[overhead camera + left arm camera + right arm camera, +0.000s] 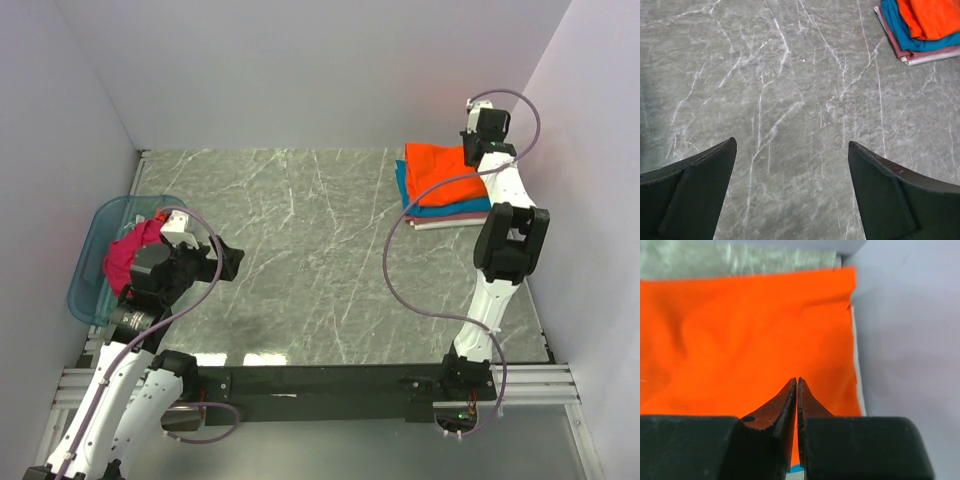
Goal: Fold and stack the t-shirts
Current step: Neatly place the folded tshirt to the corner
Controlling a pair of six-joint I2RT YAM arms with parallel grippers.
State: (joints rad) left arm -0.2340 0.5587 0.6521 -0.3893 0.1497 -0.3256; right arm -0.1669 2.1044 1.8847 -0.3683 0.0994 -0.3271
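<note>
- The black mounting rail runs along the near edge of the table. Both arm bases are bolted to it, the left arm at the left end and the right arm at the right end.
- At the far left, a translucent blue tub sits at the table's left edge. A crumpled magenta t-shirt lies inside it.
- Just right of the tub, the left gripper hangs over bare grey marbled tabletop. Its fingers are spread wide, with nothing between them.
- The middle of the table shows only the veined stone surface.
- At the far right corner lies a folded stack. The orange t-shirt is on top and the teal t-shirt is under it. Beneath that is the pink t-shirt, and the white t-shirt shows at the bottom edge.
- The right gripper is over the stack, pointing down at the orange t-shirt near its right edge. Its fingers are pressed together with only a sliver between them. The tips are above the cloth, and no fold is nipped between them.
</note>
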